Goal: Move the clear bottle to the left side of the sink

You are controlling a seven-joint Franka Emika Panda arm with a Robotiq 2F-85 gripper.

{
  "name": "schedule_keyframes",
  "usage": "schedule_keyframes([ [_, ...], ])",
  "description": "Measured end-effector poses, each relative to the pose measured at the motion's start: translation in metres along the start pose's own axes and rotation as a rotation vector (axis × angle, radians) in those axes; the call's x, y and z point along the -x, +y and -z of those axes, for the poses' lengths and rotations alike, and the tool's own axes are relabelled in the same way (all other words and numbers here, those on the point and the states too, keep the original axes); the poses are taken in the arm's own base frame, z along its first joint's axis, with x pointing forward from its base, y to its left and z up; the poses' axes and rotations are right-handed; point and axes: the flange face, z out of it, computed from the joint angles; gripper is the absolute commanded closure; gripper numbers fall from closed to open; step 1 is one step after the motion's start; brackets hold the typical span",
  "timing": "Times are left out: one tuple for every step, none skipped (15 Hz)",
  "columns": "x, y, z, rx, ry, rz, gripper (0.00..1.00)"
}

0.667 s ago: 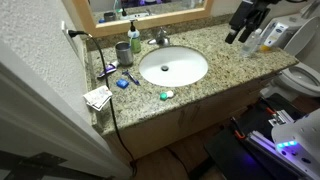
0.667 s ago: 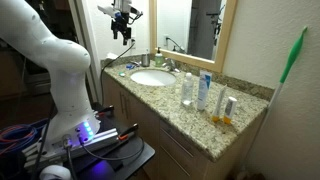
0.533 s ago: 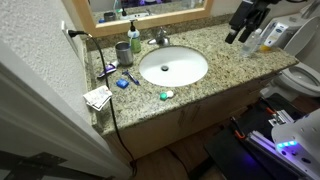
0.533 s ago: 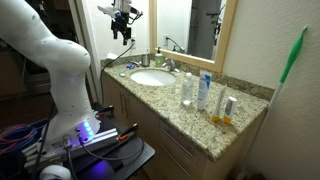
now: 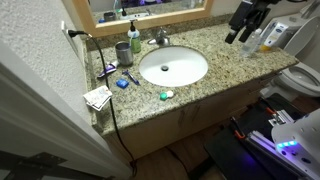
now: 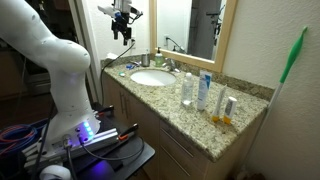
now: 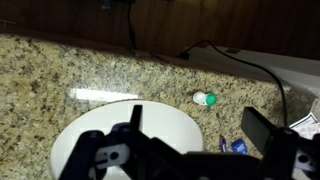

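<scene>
The Panda arm's gripper (image 6: 122,30) hangs high above the sink (image 6: 152,77) on a granite bathroom counter (image 5: 225,70), well clear of everything on it. In the wrist view its dark fingers (image 7: 262,135) stand spread wide with only basin, stone and a few small items showing between them; it holds nothing.

The bottle (image 6: 187,90), the object of the job, stands upright on the counter beside the sink, just next to a white tube (image 6: 204,90) and other toiletries grouped at that end. Across the sink sit a cup (image 5: 122,52) and smaller items, with a small green-capped object (image 7: 204,99) near the basin's front edge and a cable (image 7: 235,58) trailing past it.

The height looks deliberate: from there the wrist camera takes in the basin, and the arm can swing toward the bottle without brushing the faucet or the toiletries. The task appears not yet begun, with the approach the step in hand. The bottle's closeness to the tube may call for a careful descent, since wide jaws could nudge a neighbour over. Free stone on the cup's side of the sink looks limited, so the set-down may need some care.
</scene>
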Motion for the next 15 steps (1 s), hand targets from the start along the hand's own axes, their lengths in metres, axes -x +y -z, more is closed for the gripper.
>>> schedule_keyframes([
  [-0.003,0.004,-0.001,0.025,0.01,-0.046,0.0],
  [-0.007,0.013,-0.001,0.048,0.021,-0.099,0.0],
  [-0.012,0.024,-0.001,0.068,0.029,-0.151,0.0],
  [-0.015,0.039,0.0,0.088,0.036,-0.207,0.0],
  [-0.017,0.055,0.005,0.104,0.048,-0.264,0.0],
  [-0.017,0.07,0.013,0.116,0.065,-0.321,0.0],
  [-0.016,0.084,0.023,0.126,0.087,-0.379,0.0],
  [-0.013,0.097,0.034,0.136,0.112,-0.433,0.0],
  [-0.008,0.108,0.046,0.141,0.136,-0.49,0.0],
  [-0.001,0.115,0.058,0.136,0.154,-0.541,0.0],
  [0.006,0.118,0.068,0.13,0.173,-0.573,0.0],
  [0.011,0.118,0.075,0.128,0.188,-0.586,0.0],
  [0.014,0.116,0.079,0.126,0.194,-0.593,0.0],
  [0.014,0.116,0.078,0.129,0.195,-0.607,0.0],
  [0.011,0.119,0.075,0.132,0.198,-0.656,0.0],
])
